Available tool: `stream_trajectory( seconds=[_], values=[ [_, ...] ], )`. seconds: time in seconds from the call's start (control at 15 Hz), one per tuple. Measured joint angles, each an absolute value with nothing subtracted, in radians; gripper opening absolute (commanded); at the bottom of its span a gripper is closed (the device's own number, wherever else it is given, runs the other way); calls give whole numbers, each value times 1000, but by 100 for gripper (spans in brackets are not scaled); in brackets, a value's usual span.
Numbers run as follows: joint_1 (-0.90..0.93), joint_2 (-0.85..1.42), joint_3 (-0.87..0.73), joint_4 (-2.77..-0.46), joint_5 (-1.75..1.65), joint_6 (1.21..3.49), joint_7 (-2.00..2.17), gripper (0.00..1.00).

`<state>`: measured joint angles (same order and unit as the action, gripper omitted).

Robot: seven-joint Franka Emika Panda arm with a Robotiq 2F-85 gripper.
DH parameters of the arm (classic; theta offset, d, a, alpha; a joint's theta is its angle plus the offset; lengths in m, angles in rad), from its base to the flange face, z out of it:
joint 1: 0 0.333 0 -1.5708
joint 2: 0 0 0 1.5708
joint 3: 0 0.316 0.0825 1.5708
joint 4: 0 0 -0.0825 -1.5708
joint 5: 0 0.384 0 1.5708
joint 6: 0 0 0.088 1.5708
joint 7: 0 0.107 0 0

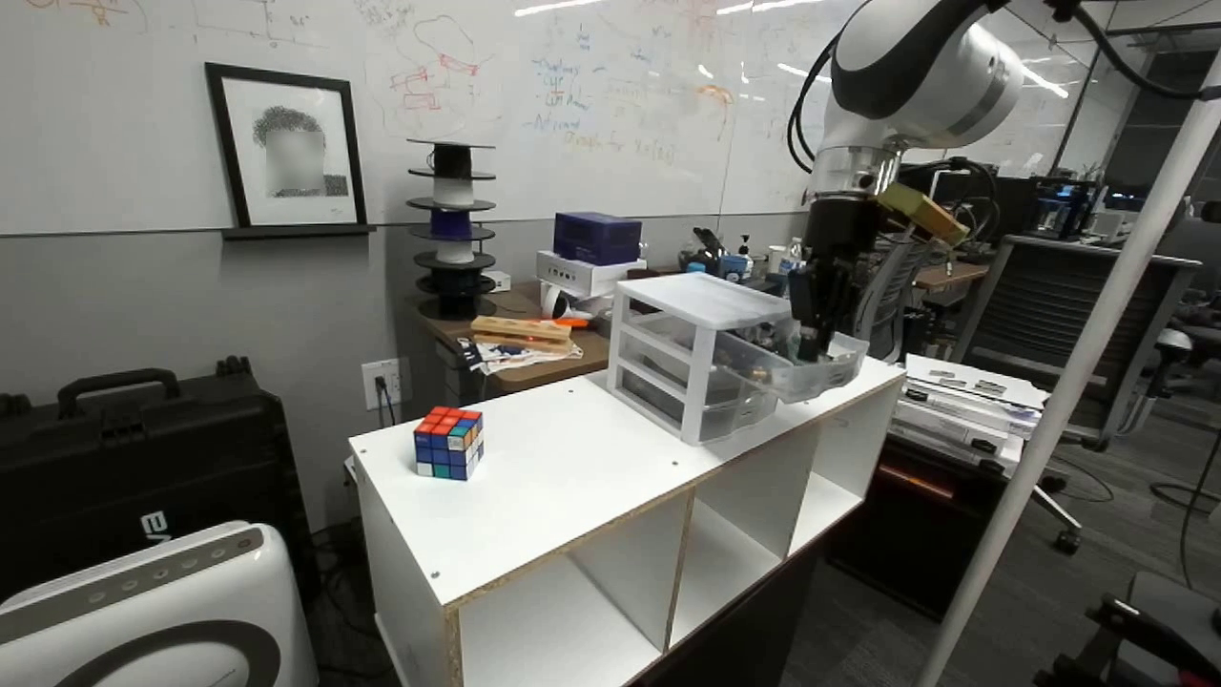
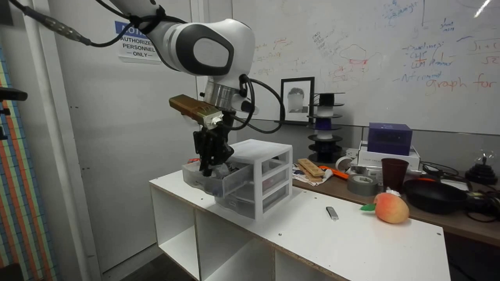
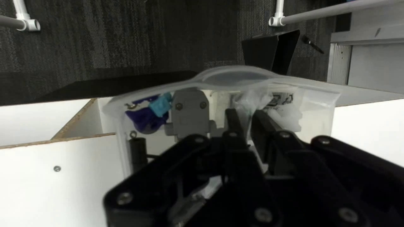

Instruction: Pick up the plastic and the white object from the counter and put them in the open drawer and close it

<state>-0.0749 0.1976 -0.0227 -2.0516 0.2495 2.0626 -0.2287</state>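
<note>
The white drawer unit (image 1: 711, 296) (image 2: 261, 150) stands on the white counter (image 1: 544, 506) (image 2: 363, 253). Its top drawer (image 1: 828, 382) (image 2: 218, 188) (image 3: 233, 80) is pulled out; the lower ones are in. My gripper (image 1: 813, 348) (image 2: 207, 171) (image 3: 246, 112) points down into the open drawer, fingers nearly together. Crumpled clear plastic (image 3: 251, 99) is bunched in the narrow gap between its fingertips; it also shows beside the gripper in an exterior view (image 2: 222, 170). A small grey-white stick (image 2: 332, 213) lies on the counter. I cannot tell whether it is the white object.
The drawer holds a grey piece (image 3: 191, 113), a purple piece (image 3: 146, 119), a black cylinder (image 3: 138, 153) and a whitish lump (image 3: 288, 117). A toy peach (image 2: 390, 207) sits on the counter in an exterior view; a Rubik's cube (image 1: 448, 444) shows in an exterior view.
</note>
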Motion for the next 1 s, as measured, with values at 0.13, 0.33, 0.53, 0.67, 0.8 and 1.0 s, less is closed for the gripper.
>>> stream_trajectory(
  seconds=[0.13,0.33,0.53,0.67,0.8,1.0],
  values=[
    [-85,195,-36,-2052,228,2065,-229,66],
    [-102,159,-60,-2053,202,2084,-229,88],
    [-126,82,-88,-2052,204,2112,-228,100],
    [-144,38,-115,-2042,206,2124,-195,100],
    [-168,28,-151,-2009,206,2127,-147,100],
    [-211,86,-199,-1931,233,2113,-110,100]
  ],
)
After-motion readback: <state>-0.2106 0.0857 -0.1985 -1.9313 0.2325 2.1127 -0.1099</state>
